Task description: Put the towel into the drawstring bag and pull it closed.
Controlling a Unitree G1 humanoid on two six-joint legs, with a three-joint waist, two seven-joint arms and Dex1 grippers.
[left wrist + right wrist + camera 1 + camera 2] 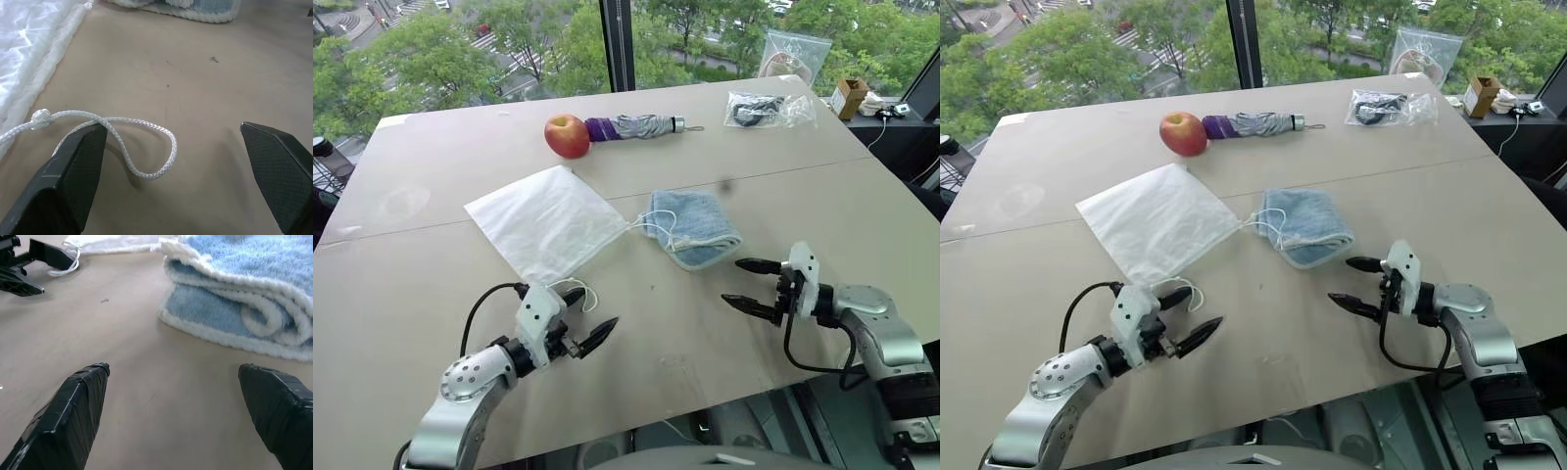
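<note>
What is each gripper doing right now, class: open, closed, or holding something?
Left gripper: jaws open, holding nothing; a loop of the bag's cord lies on the table between them.
Right gripper: jaws open, empty, short of the towel.

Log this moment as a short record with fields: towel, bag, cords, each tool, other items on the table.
towel: folded light-blue towel, flat on the table, outside the bag
drawstring bag: white drawstring bag, lying flat left of the towel, empty-looking
cords: one cord draped over the towel; a cord loop at the left tool
left tool: left tool, open, holding nothing
right tool: right tool, open, near the towel, apart from it
other items: apple, folded umbrella, clear plastic bags
</note>
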